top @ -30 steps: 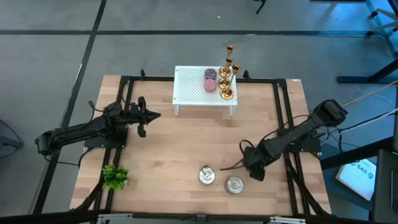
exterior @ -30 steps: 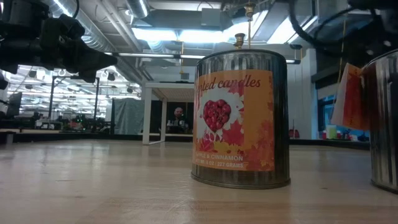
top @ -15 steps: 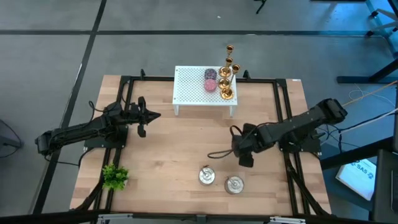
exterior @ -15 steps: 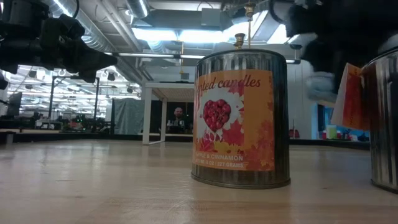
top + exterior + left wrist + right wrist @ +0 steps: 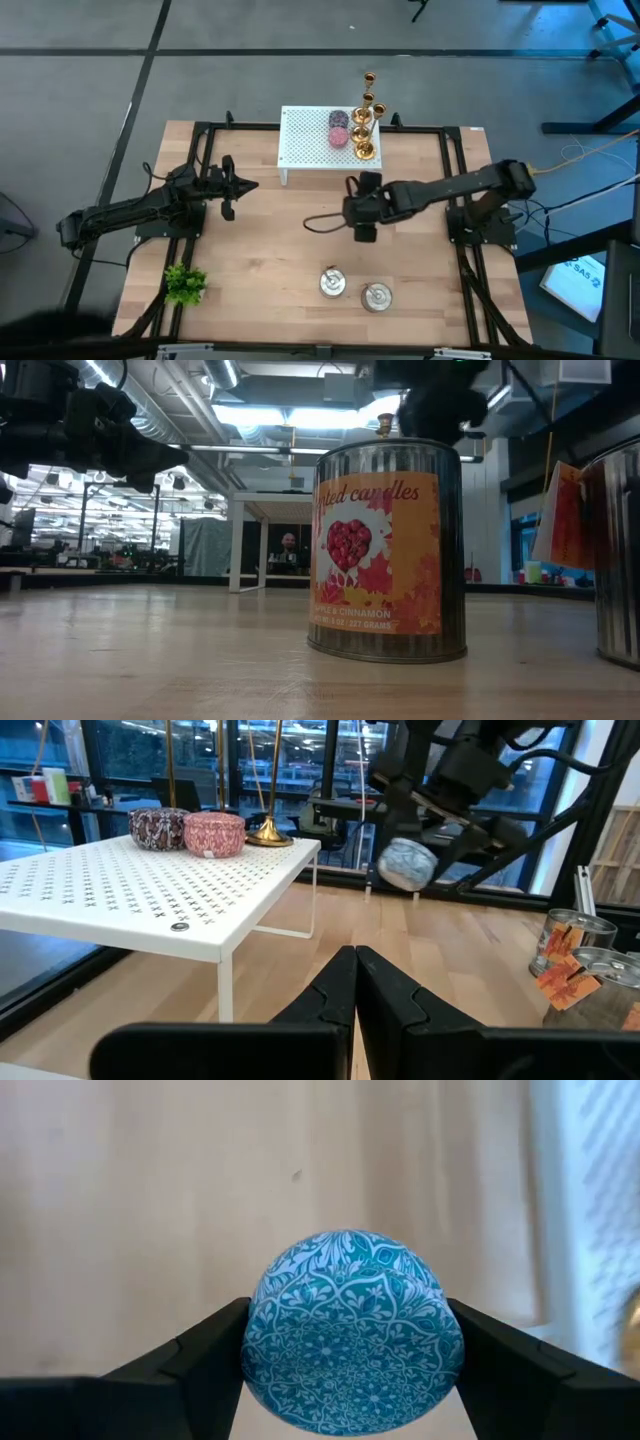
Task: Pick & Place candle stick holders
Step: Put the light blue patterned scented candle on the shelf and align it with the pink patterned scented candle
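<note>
wood planks make up the surface [image 5: 270,250], framed by dark rails, with grey floor all round it. a white perforated stand [image 5: 312,140] sits at the far middle of the surface. the candle stick holders [image 5: 365,125], shiny gold, are bunched in a row along the stand's right end, their tall tops showing past the stand's far edge and the nearest at its front right corner; two round patterned candles [image 5: 339,127], one dark and one pink, lie on the stand just left of them. the right gripper [image 5: 364,206] hangs above the surface just in front of the stand's right front leg, and its fingers [image 5: 200,1355] are clamped on a round blue-and-white patterned candle [image 5: 352,1332], one finger pressing each side of it. the left wrist view shows that same gripper and its pale round load in the air beside the stand. the left gripper [image 5: 229,186] waits well to the left of the stand, above the surface, its fingers [image 5: 390,995] pressed together with nothing between them. two silver candle tins [image 5: 354,289] stand side by side near the front edge of the surface, well in front of the stand; the low view shows one with an orange label and a red heart. a small green plant [image 5: 184,283] sits at the front left of the surface, far from the stand.
</note>
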You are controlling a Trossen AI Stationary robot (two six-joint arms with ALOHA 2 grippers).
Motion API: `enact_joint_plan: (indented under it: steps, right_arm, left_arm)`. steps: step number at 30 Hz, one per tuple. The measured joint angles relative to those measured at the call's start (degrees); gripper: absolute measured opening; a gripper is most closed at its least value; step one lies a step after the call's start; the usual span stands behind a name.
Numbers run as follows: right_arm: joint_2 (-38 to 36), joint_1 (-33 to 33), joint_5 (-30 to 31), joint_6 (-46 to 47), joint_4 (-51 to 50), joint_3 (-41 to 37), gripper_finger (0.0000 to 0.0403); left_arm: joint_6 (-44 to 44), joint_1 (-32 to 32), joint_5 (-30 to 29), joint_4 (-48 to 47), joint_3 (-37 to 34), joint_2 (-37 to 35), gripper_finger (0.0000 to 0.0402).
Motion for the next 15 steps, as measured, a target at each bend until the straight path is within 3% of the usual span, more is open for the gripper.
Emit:
enact_joint_plan:
  steps: [9,15]
  right_arm:
    - [7.9,-5.1,9.7,-7.0,0.2,11.4,0.0289]
    - [8.5,-8.1,11.2,-11.7,3.5,15.8,0.0289]
  left_arm:
    - [0.0,0.0,0.0,0.0,0.0,0.0,0.0006]
    - [0.0,0.0,0.0,0.0,0.0,0.0,0.0006]
